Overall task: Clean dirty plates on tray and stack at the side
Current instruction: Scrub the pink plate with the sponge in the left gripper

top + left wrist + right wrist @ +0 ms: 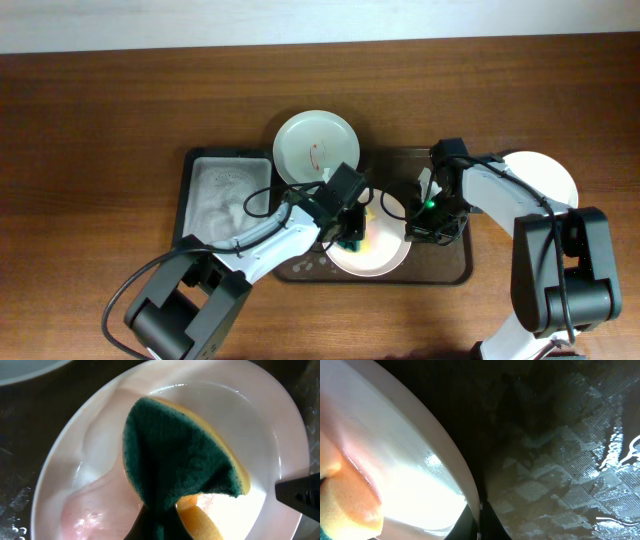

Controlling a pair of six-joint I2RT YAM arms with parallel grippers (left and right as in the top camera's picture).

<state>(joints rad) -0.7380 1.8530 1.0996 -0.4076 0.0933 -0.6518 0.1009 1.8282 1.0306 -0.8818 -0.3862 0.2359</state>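
Note:
The pinkish white plate (385, 258) lies wet on the dark brown tray (450, 268). My left gripper (350, 232) is shut on a green and yellow sponge (180, 455) and presses it on this plate (250, 425). My right gripper (415, 225) is shut on the plate's right rim (427, 435), with the wet tray floor (570, 460) beside it. The pale green plate (315, 147) with a red smear lies at the tray's far edge. The cream-white plate (548, 175) lies on the table to the right, partly hidden by the right arm.
A smaller black tray (228, 195) with a whitish, foamy inside sits against the brown tray's left side. The wooden table (90, 150) lies all around. A black finger of the right gripper (300, 491) shows at the plate's edge in the left wrist view.

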